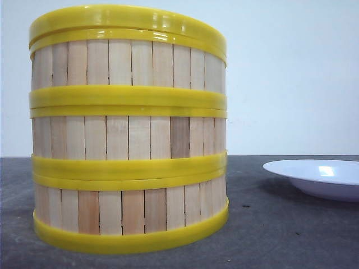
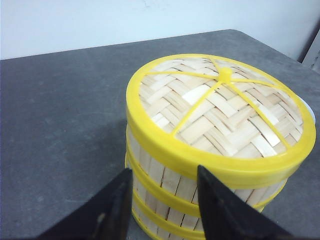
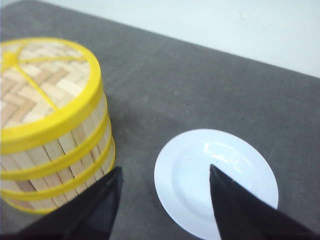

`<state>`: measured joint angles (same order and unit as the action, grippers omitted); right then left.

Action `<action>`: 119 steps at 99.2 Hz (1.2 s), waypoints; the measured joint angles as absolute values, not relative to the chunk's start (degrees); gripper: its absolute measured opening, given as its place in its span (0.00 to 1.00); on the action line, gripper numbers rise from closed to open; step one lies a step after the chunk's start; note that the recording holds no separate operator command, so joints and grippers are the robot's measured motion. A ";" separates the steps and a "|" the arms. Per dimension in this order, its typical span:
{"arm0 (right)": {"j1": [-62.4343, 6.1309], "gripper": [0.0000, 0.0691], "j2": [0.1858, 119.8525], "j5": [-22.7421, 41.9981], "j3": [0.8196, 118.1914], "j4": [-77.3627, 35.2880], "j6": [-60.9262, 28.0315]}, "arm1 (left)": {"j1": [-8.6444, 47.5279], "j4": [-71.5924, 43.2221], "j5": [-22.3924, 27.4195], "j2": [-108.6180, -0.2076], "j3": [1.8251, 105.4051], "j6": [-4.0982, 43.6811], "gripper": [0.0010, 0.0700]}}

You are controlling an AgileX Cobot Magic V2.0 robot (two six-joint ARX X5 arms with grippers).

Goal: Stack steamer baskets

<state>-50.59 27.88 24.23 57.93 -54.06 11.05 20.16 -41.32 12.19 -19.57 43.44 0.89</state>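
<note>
Three steamer baskets (image 1: 129, 129) stacked on bench (image 1: 280, 235) with lid (image 2: 220, 107) on, both end effectors (image 2: 162, 200) (image 3: 165, 200) released; left sits close, careless retreat could nudge the stack askew.

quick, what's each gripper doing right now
Left gripper: open, empty, beside the steamer baskets.
Right gripper: open, empty, above the white plate.

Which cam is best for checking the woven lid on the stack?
Left wrist view: the whole woven lid shows from above, knob included. Right wrist view catches only part of it, cut off at the frame edge. Front view shows only its yellow rim, side-on.
</note>
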 joint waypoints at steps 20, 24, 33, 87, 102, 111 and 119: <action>-50.59 0.03 27.88 24.23 57.93 -53.84 10.98 | 20.16 -41.32 12.19 -19.57 43.44 1.19 0.04; -50.59 0.02 27.88 24.23 57.93 -53.82 10.98 | 20.16 -41.32 12.19 -19.57 43.44 1.32 0.03; -50.59 0.01 27.88 24.23 57.93 -53.82 10.98 | 20.16 -41.32 12.19 -19.57 43.44 1.54 0.02; -50.59 0.00 27.88 24.23 57.93 -53.30 10.98 | 20.16 -41.76 12.19 -19.57 43.44 3.07 0.02; -50.59 0.00 27.88 24.23 57.93 -53.30 10.98 | 20.16 -41.76 12.19 -19.57 43.44 3.07 0.02; -50.59 0.00 27.88 24.23 57.93 -53.30 10.98 | 20.16 -41.76 12.19 -19.57 43.44 3.07 0.02; -50.59 0.00 27.88 24.23 57.93 -53.30 10.98 | 20.16 -41.76 12.19 -19.57 43.44 3.07 0.02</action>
<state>-50.59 27.88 24.23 57.93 -53.30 10.98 20.16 -41.76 12.19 -19.57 43.44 3.07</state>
